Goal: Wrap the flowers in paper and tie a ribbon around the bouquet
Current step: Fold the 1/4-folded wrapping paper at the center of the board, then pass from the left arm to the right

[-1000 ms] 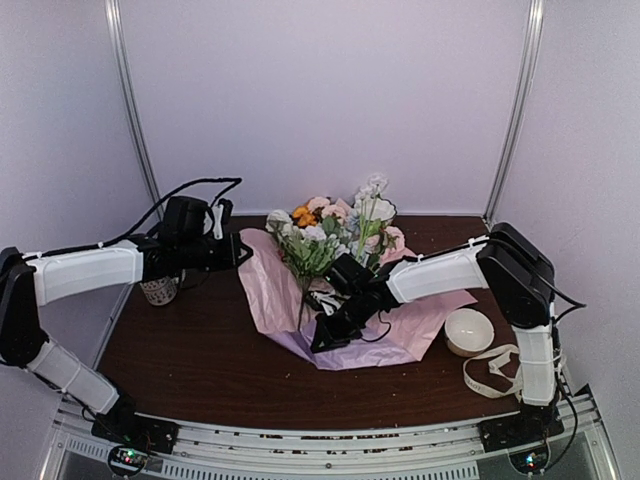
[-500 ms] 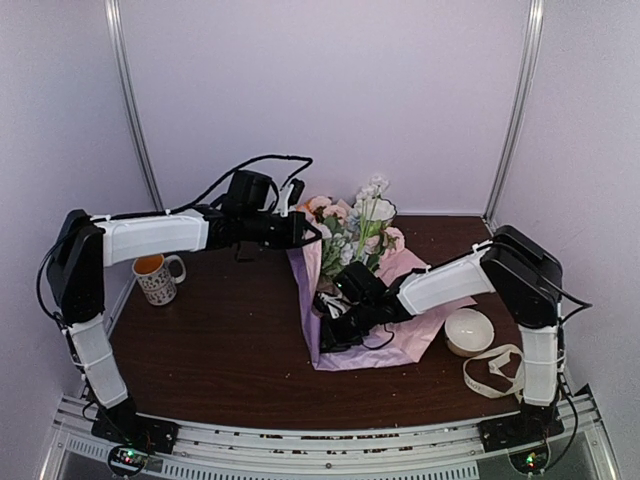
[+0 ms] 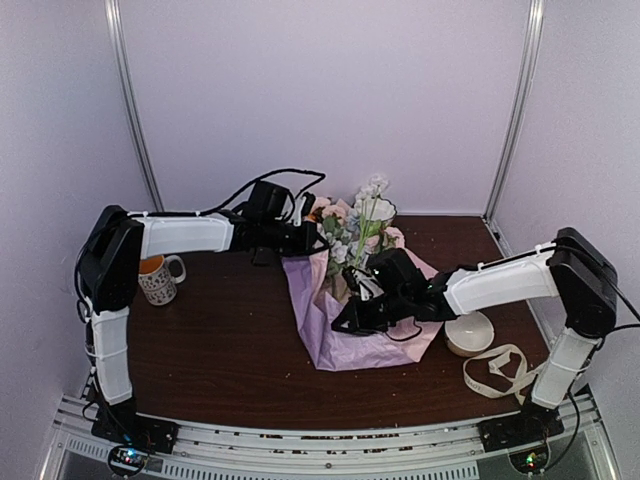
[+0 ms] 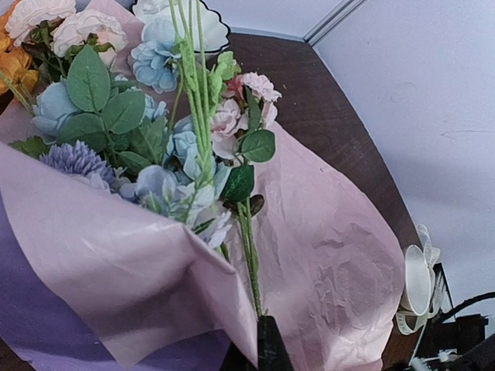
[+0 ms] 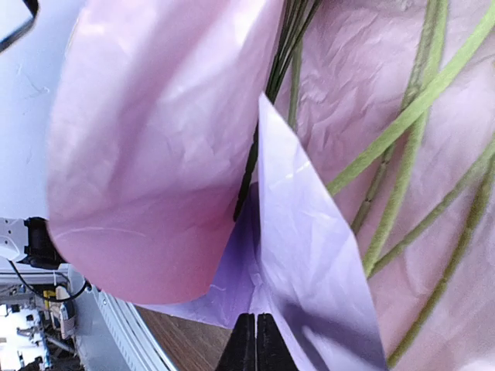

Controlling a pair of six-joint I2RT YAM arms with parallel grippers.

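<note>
Swinging over from beside the mug (image 3: pixel 155 280), the left hand (image 3: pixel 308 241) is pinching the left edge of the paper (image 3: pixel 330 335) and folding it over the flowers (image 3: pixel 350 225) mid-table (image 3: pixel 220 345), while the right hand (image 3: pixel 350 322) is moving empty just above its lower part, leaving wrapping half done and the ribbon (image 3: pixel 500 372) untouched.

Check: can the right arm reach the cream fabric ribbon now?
Probably yes: the right gripper is empty, in front of the crinkled lilac paper. Nothing covers the cream fabric ribbon, loose beside the round white bowl near that arm's base.
</note>
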